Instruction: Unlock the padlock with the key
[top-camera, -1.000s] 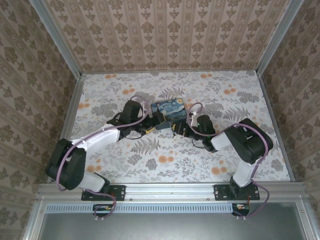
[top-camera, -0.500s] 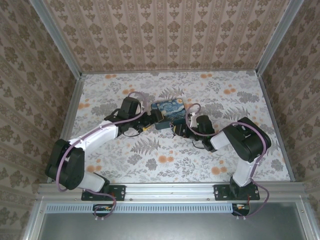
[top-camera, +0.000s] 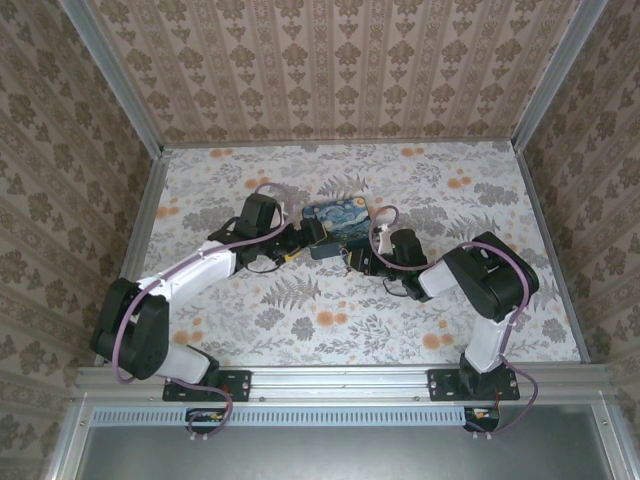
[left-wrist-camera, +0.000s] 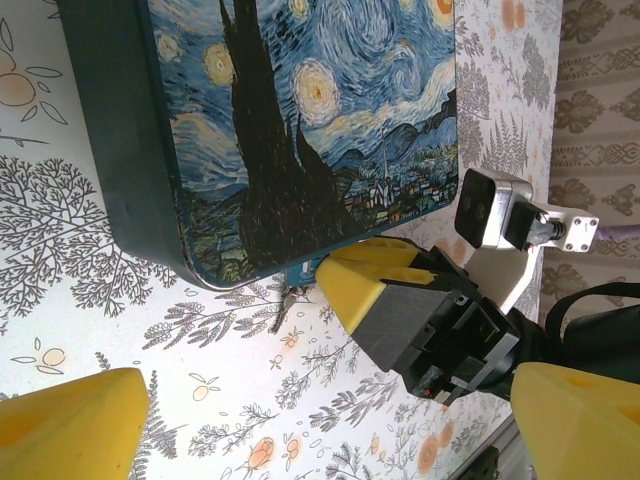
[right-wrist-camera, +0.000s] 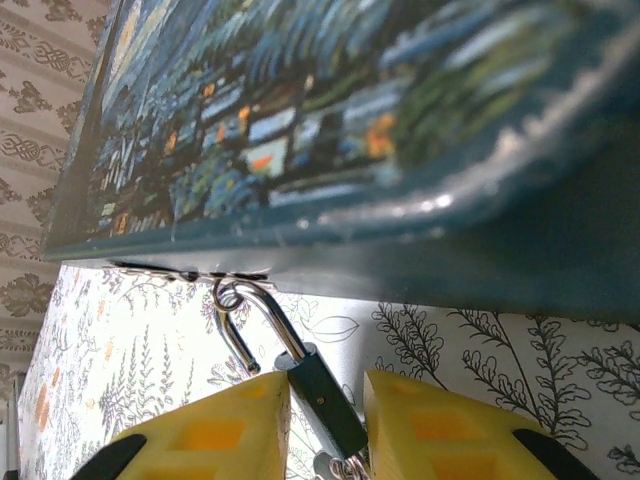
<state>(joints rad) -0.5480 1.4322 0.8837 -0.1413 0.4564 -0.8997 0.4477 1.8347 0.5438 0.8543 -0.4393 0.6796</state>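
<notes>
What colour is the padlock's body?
The padlock body is dark teal. It shows best in the right wrist view.

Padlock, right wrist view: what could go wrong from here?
The padlock sits tilted between the right tool's fingers, so it could twist or slip. Its shackle is hooked to the box; pulling may drag the box. The left tool is open, close to the right one; they could collide.

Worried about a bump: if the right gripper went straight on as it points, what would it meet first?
The right gripper straddles the padlock; straight ahead, the painted box's side would likely come first, though depth is unclear.
</notes>
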